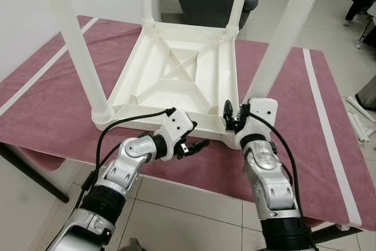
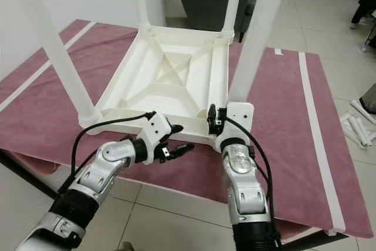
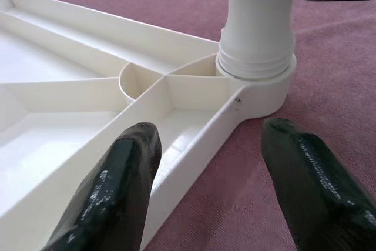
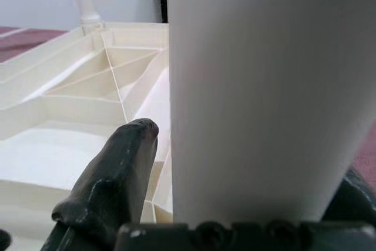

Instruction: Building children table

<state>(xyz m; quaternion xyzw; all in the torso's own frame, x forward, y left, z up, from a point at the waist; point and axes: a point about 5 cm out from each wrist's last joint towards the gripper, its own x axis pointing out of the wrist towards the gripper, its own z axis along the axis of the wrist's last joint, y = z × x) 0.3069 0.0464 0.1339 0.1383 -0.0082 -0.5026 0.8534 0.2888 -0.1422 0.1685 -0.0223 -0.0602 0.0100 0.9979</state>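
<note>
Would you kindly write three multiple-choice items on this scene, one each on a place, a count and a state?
1. Where does the white table lie?
A. On the floor tiles
B. Upside down on the red cloth
C. On the grey armchair

2. How many legs stand up from the table?
A. Two
B. Three
C. Four

3. How is the right gripper?
A. Around the base of the near right leg
B. Hanging idle over the floor
C. Holding a loose screw

Answers:
1. B: the table rests with its ribbed underside up on the red cloth.
2. C: a leg rises from each corner, among them the near left leg.
3. A: the right gripper has a finger on each side of the near right leg, as the right wrist view shows; the left gripper is open at the table's near edge.
</note>
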